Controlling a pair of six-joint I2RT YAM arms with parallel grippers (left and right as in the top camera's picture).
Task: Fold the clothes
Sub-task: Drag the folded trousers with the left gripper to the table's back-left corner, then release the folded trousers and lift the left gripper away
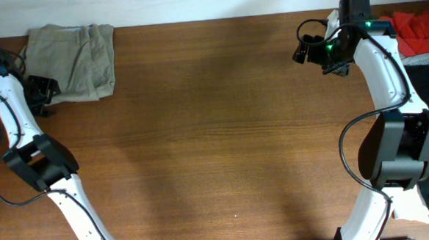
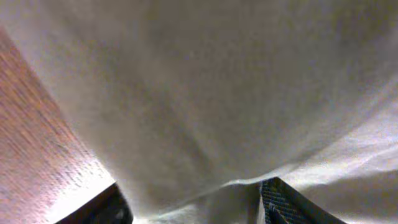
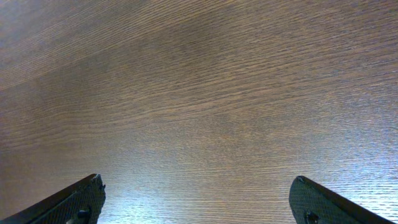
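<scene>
Khaki garment [image 1: 73,52], folded, beside parted left tool [image 1: 42,94].

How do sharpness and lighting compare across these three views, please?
Overhead: sharp and evenly lit, soft shadows across the brown wooden table. Left wrist: the folded khaki cloth garment fills the frame, too close and blurred; the wood at lower left is washed out. Right wrist: wood grain crisp, with pale glare along the bottom by the open right claw.
</scene>
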